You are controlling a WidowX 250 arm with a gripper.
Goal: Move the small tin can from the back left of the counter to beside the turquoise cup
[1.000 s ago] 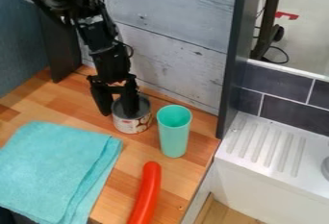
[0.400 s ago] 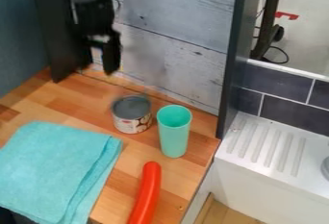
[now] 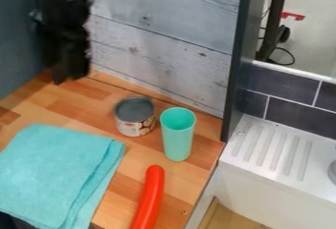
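Observation:
The black gripper (image 3: 69, 73) hangs at the upper left, in front of the dark side panel and apart from everything on the counter. Nearest to it stands a grey-topped can (image 3: 135, 117) with a printed label, upright and down to its right. A mint-green cup (image 3: 178, 134) stands upright just right of the can. Below them lies a curved orange-red sausage-like object (image 3: 150, 197). To its left, a folded turquoise cloth (image 3: 56, 171) covers the front left of the counter.
The wooden counter (image 3: 72, 106) is bounded by a grey plank wall (image 3: 164, 51) behind and a dark upright panel (image 3: 238, 58) at right. Beyond that panel are a white ribbed drainboard (image 3: 272, 149) and dark tiles (image 3: 298, 107).
The gripper has risen from the can and moved up and left to the side panel. The can, cup, cloth and orange-red object have stayed where they were.

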